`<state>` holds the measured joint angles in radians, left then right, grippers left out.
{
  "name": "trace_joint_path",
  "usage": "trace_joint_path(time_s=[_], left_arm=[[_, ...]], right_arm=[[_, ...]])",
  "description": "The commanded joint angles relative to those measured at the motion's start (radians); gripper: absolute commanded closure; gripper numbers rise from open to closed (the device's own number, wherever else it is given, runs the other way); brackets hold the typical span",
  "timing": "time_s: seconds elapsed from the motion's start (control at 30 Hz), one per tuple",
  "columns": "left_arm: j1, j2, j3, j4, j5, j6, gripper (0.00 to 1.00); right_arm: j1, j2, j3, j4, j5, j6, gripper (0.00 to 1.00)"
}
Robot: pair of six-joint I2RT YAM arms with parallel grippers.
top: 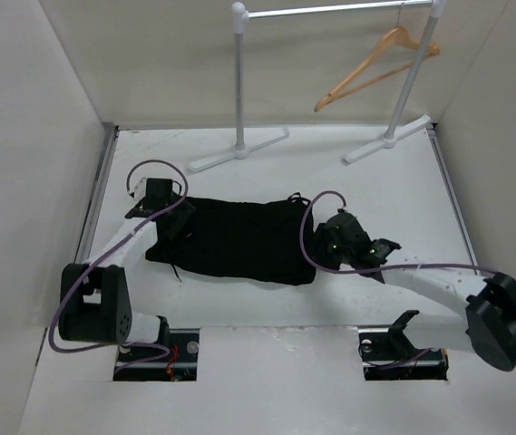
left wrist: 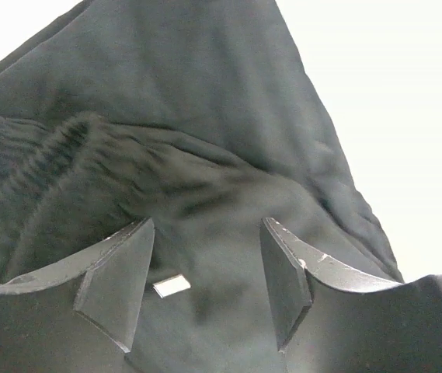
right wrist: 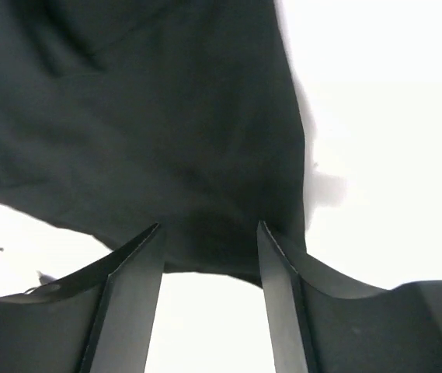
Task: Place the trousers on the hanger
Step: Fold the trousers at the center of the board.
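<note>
— Overall, what is shown, largest first?
— A white table (top: 375, 181) is shown, on whose middle the black trousers (top: 239, 240) are spread flat. At the far edge a silver-and-white clothes rack (top: 239, 82) is stood, and the tan hanger (top: 328, 100) is hung from its rail, well apart from the trousers.
— How are the pincers set against the cloth?
— The left gripper (top: 180, 222) is held at the trousers' left end. In its wrist view the jaws are parted, nothing is clasped, and the dark cloth (left wrist: 205, 116) is seen under and between the fingers. The right gripper (top: 323, 243) is placed at the right end, likewise released. An edge of the trousers (right wrist: 166, 116) lies between its spread fingertips.
— And the smallest item?
— A small white label (left wrist: 172, 286) is seen on the cloth between the left fingers.
</note>
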<state>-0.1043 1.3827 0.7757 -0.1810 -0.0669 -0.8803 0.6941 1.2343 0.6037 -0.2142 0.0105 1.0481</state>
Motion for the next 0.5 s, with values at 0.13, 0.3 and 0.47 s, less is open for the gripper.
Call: trace_joint_path(time_s=[0.13,0.3,0.47], left_arm=[[-0.217,-0.142,0.106,-0.095,-0.001,-0.009,0.59],[-0.493,-0.07,0.143,-0.048,0.002,-0.094,0.81],[-0.625,-0.01,0.088,0.078,0.015,-0.173,0.82]], right_arm=[[-0.073,0.009,0.247,-0.05,-0.098,-0.157,0.76],[-0.155,0.224,0.366,0.142,-0.204,-0.192,0.89],[-0.256,0.439,0.435,0.281,-0.311,-0.178,0.89]])
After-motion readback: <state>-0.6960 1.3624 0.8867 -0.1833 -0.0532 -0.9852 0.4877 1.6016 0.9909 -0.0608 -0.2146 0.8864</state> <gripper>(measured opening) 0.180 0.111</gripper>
